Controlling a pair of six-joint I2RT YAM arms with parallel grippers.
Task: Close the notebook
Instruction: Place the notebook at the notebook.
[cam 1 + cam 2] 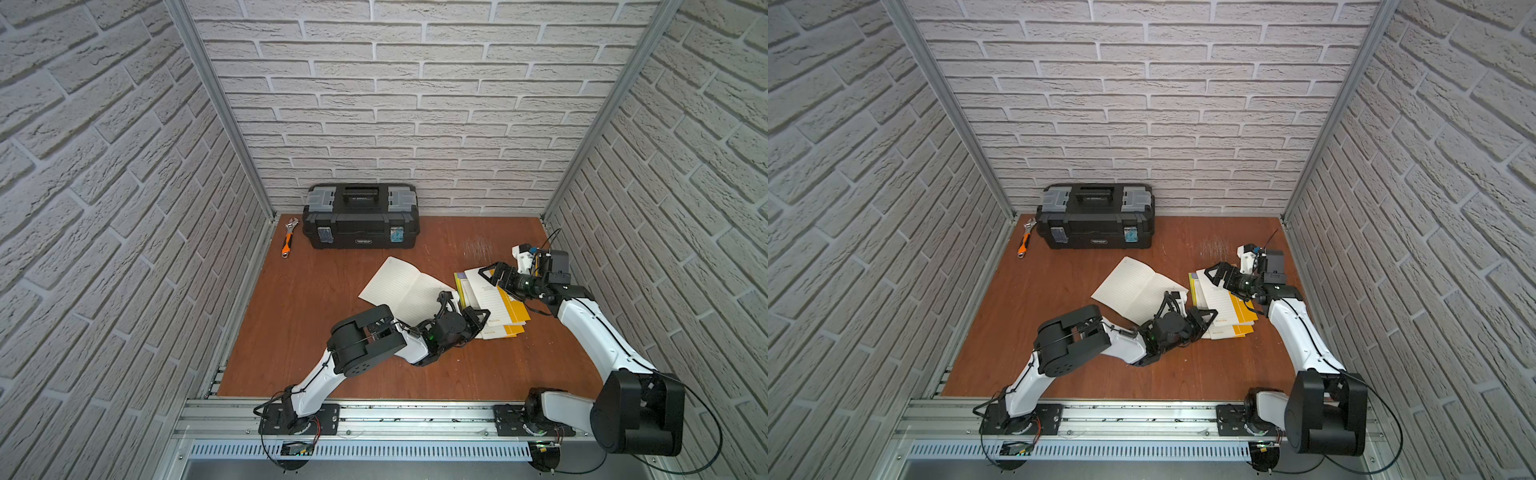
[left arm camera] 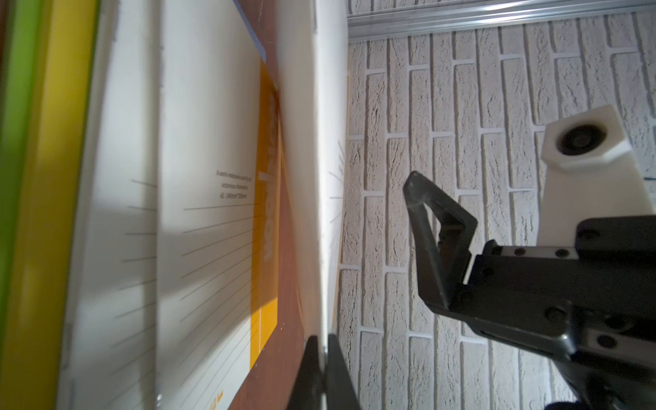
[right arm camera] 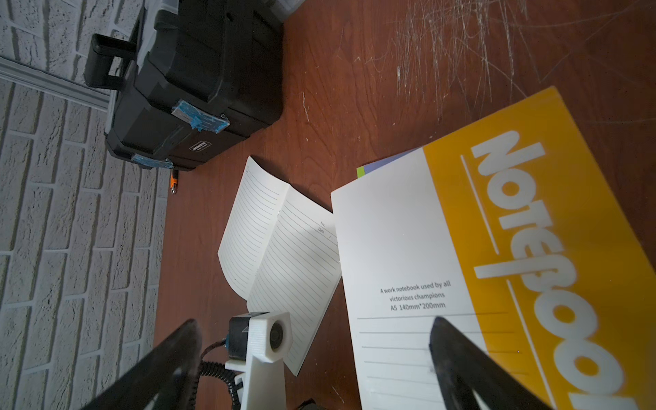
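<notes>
Slippage is your worry: the left gripper (image 2: pixel 323 349) pinches only a thin edge of the top notebook (image 1: pixel 405 291) of the stack, lying right of centre on the tabletop (image 1: pixel 316 316). Pull hard and paper may tear or slip. Your right gripper (image 3: pixel 314 326), jaws wide, hovers over the same stack (image 1: pixel 514 311) and could snag it.

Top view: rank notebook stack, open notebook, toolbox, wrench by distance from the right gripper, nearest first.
1. notebook stack, right under the right gripper.
2. open notebook, mid-table, toward the left arm.
3. toolbox, against the back wall.
4. wrench, back-left corner, beside the toolbox.
</notes>
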